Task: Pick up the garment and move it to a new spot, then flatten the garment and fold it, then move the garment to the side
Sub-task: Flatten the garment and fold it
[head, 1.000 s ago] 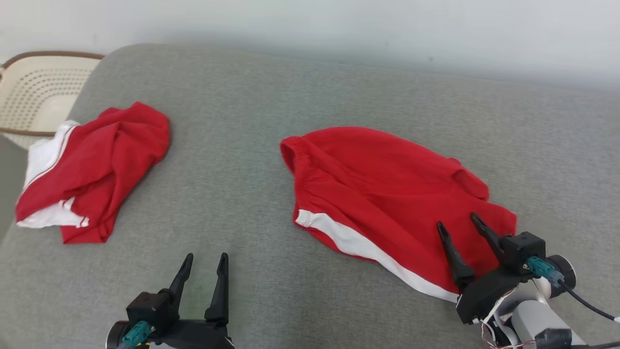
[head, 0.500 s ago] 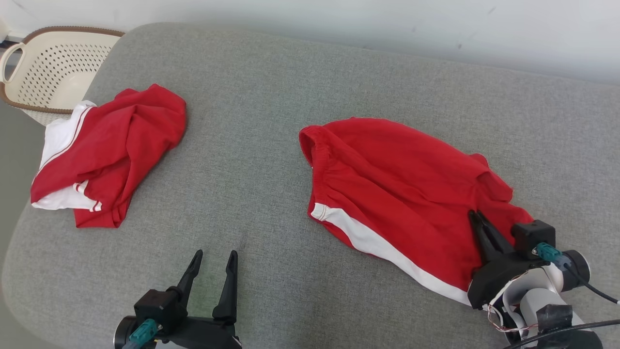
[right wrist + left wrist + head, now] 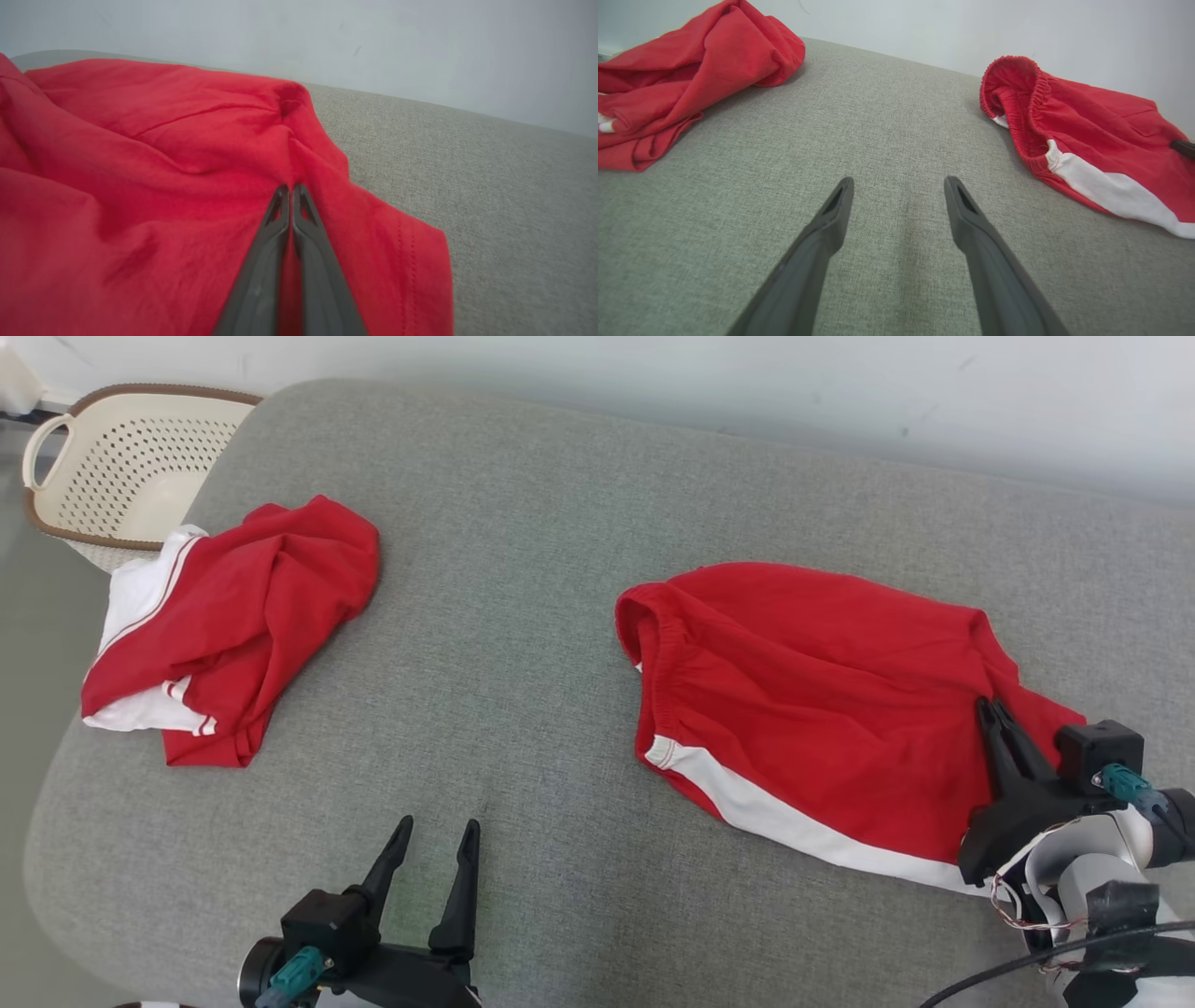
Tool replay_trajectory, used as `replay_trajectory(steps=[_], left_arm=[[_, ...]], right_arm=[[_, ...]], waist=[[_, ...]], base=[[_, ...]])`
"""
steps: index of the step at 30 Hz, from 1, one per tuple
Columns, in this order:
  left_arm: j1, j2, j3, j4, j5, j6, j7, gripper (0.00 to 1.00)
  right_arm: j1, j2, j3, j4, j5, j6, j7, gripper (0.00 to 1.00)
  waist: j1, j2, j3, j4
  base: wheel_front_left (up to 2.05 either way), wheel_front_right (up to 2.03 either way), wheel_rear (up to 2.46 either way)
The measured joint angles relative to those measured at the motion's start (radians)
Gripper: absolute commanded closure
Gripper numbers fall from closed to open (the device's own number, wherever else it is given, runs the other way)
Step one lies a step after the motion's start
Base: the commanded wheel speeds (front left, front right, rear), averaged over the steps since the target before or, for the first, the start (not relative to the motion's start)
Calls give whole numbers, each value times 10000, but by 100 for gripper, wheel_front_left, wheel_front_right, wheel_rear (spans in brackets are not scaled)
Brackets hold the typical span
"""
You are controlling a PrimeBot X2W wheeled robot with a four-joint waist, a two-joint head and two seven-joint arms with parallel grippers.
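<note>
The garment (image 3: 822,700) is a pair of red shorts with a white side stripe, lying spread on the right of the grey cushion (image 3: 523,616). My right gripper (image 3: 990,707) is shut on a pinched fold of red cloth near the garment's right end; in the right wrist view the garment (image 3: 163,163) wrinkles toward the closed right gripper (image 3: 290,189). My left gripper (image 3: 437,823) stands open and holds nothing, low over bare cushion near the front edge. In the left wrist view the left gripper (image 3: 899,179) points between both cloths, with the garment (image 3: 1087,140) to its right.
A second crumpled red and white garment (image 3: 243,625) lies at the cushion's left end, also in the left wrist view (image 3: 677,84). A cream perforated basket (image 3: 131,476) stands beyond the cushion's far left corner. A pale wall runs behind the cushion.
My right gripper's fingers have gone from open to shut, pinching the garment's cloth. The head camera has shifted, so the whole picture moved. The left gripper stays open.
</note>
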Motion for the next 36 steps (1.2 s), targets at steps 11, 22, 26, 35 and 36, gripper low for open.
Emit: replay_trajectory(steps=[11, 22, 26, 35, 36], left_arm=[[214, -2, -58, 104, -31, 23, 0, 0], [1270, -4, 1053, -184, 357, 221, 0, 0], [1640, -6, 1350, -201, 495, 150, 0, 0], [2137, -4, 1962, -330, 782, 228, 0, 0], [2222, 2, 2050, -368, 811, 230, 0, 0]], right_arm=[[365, 125, -988, 215, -98, -2, 0, 0], [2566, 704, -986, -1549, -75, -2, 2, 0], [3001, 961, -1057, -2092, -56, -2, -2, 0], [3643, 1254, -945, -2638, -58, -2, 0, 0], [3683, 1304, -938, -2692, -58, -2, 0, 0]], waist=[[0, 0, -449, -79], [-2, -1, -1306, -1182], [-3, -1, -1567, -1666], [-3, -1, -1949, -2448], [-3, -2, -1987, -2533]], base=[[0, 0, 0], [0, 0, 0], [0, 0, 0], [0, 0, 0], [0, 0, 0]])
